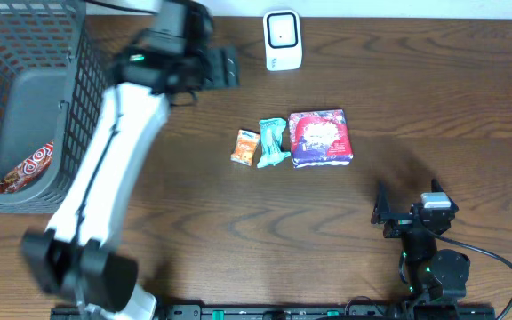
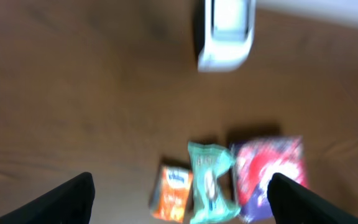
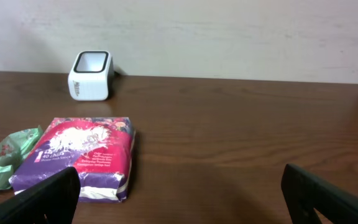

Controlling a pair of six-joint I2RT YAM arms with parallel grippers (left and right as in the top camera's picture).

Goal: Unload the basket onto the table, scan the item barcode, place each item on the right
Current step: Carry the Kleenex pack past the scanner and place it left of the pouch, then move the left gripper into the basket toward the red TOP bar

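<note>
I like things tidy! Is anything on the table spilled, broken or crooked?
Nothing stands out. The small orange packet, crinkly green packet and purple-and-pink pack lie side by side, unspilled. The white box-shaped scanner stands upright behind them. A red wrapper lies inside the dark mesh basket.

Under my arm the table (image 1: 238,222) is dark grained wood with a soft sheen. Top centre, the scanner (image 1: 283,40) is smooth white plastic. Mid-frame, the purple pack (image 1: 321,138) is glossy film, the green wrapper (image 1: 274,142) crinkled. Far left, the basket (image 1: 78,98) is matt grey mesh.
</note>
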